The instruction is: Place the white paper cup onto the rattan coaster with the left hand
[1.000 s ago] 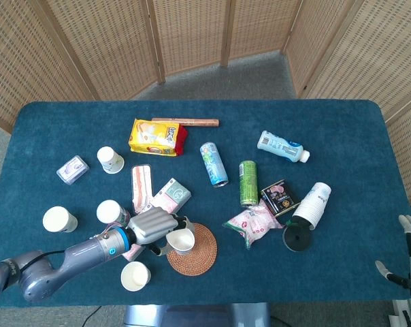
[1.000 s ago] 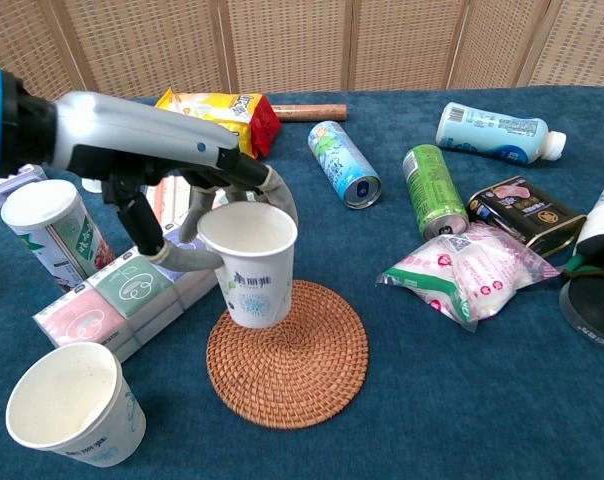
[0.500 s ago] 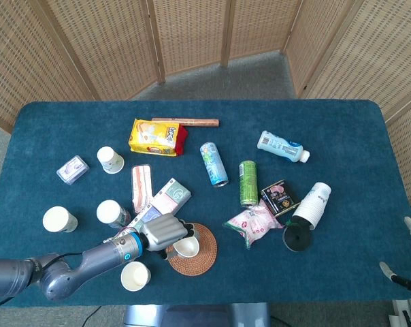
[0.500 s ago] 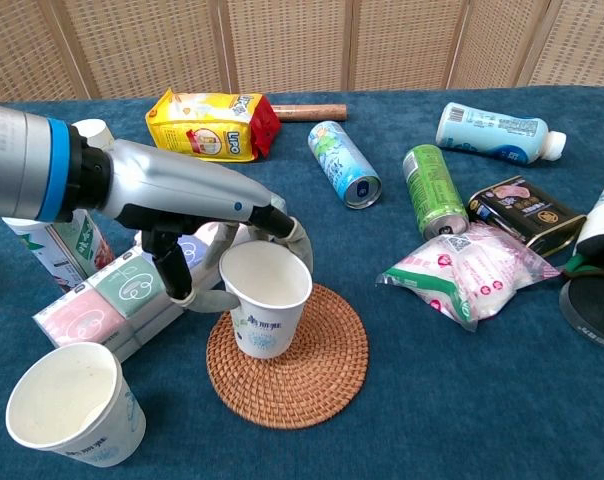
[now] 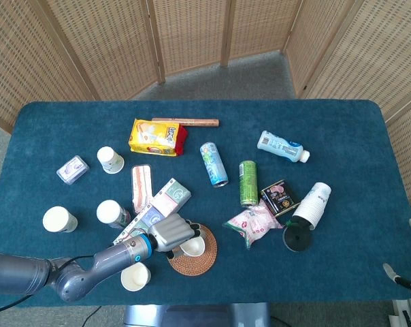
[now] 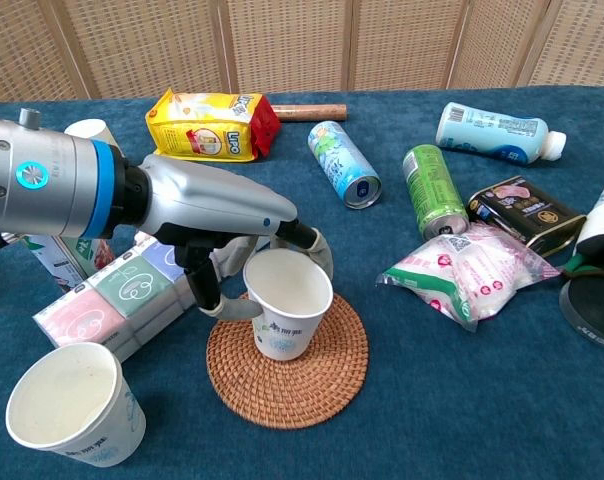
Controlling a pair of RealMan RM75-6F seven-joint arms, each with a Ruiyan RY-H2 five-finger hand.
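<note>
The white paper cup (image 6: 288,316) stands with its base on the round rattan coaster (image 6: 317,388), leaning slightly to the right. My left hand (image 6: 232,235) holds it, with fingers (image 6: 314,246) curled round the rim's far side and the thumb low on the near side. From the head view, the left hand (image 5: 170,234) covers part of the cup (image 5: 192,246) on the coaster (image 5: 205,256). Only a sliver of my right hand (image 5: 398,278) shows at the lower right edge, off the table.
Another paper cup (image 6: 67,408) stands front left, with tissue packs (image 6: 122,295) beside the arm. Right of the coaster lie a pink packet (image 6: 462,268), a green can (image 6: 430,188), a blue can (image 6: 342,163) and a black tin (image 6: 527,215). A yellow snack bag (image 6: 212,125) lies at the back.
My left hand carried the cup rightward and down, from the coaster's left edge to near its middle. The right hand has slipped further out of the head view.
</note>
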